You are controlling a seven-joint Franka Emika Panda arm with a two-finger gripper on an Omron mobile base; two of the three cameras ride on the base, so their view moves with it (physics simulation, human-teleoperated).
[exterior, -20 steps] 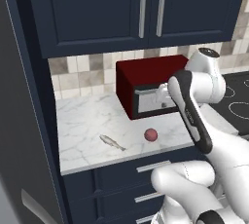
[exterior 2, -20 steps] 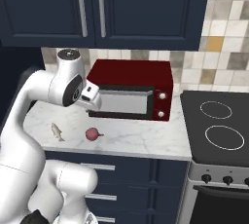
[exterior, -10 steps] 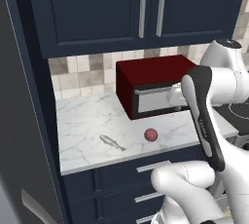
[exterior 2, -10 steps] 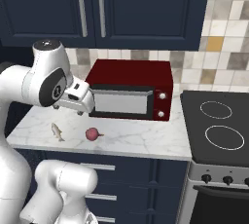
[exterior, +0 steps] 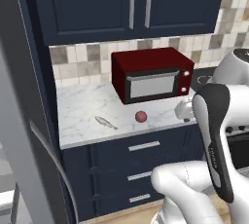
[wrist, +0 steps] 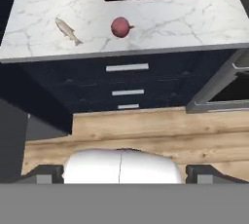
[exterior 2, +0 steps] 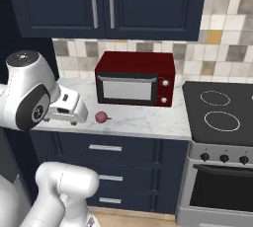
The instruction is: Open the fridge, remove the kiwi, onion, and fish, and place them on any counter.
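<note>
White marble counter (exterior: 82, 106) now carries the fish (exterior: 105, 122) at nine o'clock of the onion (exterior: 141, 116), both in front of the red microwave (exterior: 151, 74). The gripper (exterior 2: 66, 115), jaws spread and empty, has swung back from the slab. The kiwi is likely next; I cannot see it.

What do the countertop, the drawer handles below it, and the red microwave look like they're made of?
The white grey-veined countertop looks like polished marble or an imitation, going by the veining. The silver bar drawer handles look like brushed metal, pale and slightly shiny. The dark red microwave seems painted metal or plastic with a glossy glass door panel; the render leaves that open.
</note>
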